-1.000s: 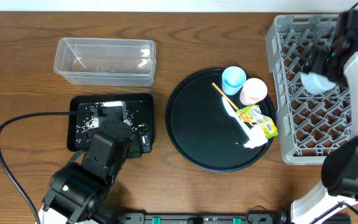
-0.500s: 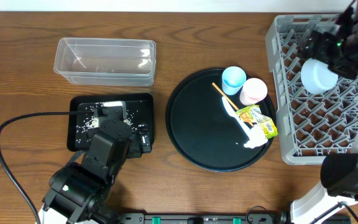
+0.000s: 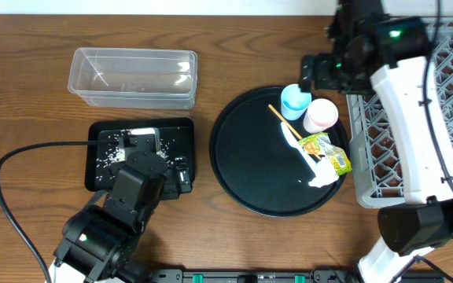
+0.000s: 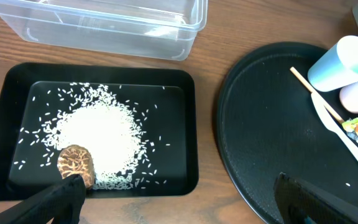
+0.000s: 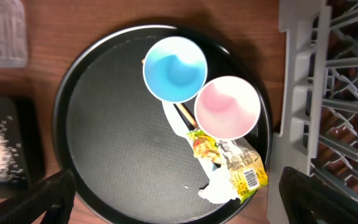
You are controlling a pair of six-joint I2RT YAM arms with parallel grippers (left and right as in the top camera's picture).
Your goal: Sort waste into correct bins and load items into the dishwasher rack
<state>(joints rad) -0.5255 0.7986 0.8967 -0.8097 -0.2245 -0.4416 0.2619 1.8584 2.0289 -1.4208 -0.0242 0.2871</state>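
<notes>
R tool (image 5: 176, 180) hangs jaws apart, empty, over the round black tray (image 5: 117, 155), where light-blue cup (image 5: 174, 68) & pink cup (image 5: 227, 106) stand mouth-up, side by side. Both prob. light, stiff, slick: pinch one wall at rim, on free side. L tool (image 4: 179, 183) also apart, empty.

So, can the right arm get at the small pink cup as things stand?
Probably yes: the right gripper hangs open above the uncovered pink cup, though light-blue cup and wrapper crowd its sides.
</notes>
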